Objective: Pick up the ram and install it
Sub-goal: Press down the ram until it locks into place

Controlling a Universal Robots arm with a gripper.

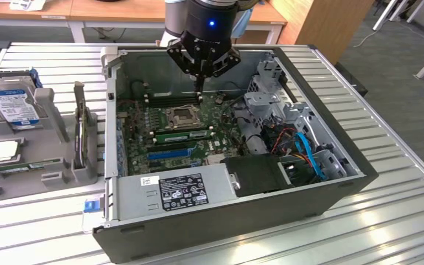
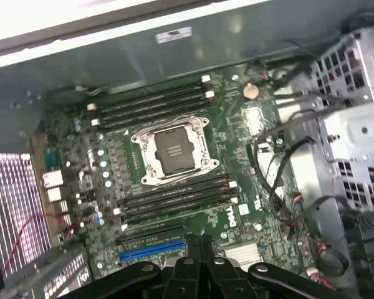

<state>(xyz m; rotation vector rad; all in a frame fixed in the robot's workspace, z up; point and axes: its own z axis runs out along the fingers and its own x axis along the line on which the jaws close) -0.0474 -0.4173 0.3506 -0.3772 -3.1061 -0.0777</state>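
**Green stick waiting in the tray, pincer clenched over the case**

Green and thin, what looks to be the ram (image 1: 28,165) lies flat in the grey tray (image 1: 50,179) by the surface's (image 1: 388,221) near corner on the exterior view's left, well apart from the pincer. Beside the tray, the open case (image 1: 234,223) shows a white sticker (image 1: 184,190) on its power supply, the print too small to read. On the motherboard (image 2: 75,156), white lettering (image 2: 229,218) looks like a Dell mark turned sideways. Further in, your pincer (image 1: 198,87) hangs clenched and empty above the far memory slots (image 1: 171,99). Clenched and this low, it could clip the slot latches or the processor socket (image 1: 181,116), and loose cables (image 1: 300,146) crowd the drive-cage side. Furthest back on the tray stands a hard drive (image 1: 13,105), its blue label unreadable.
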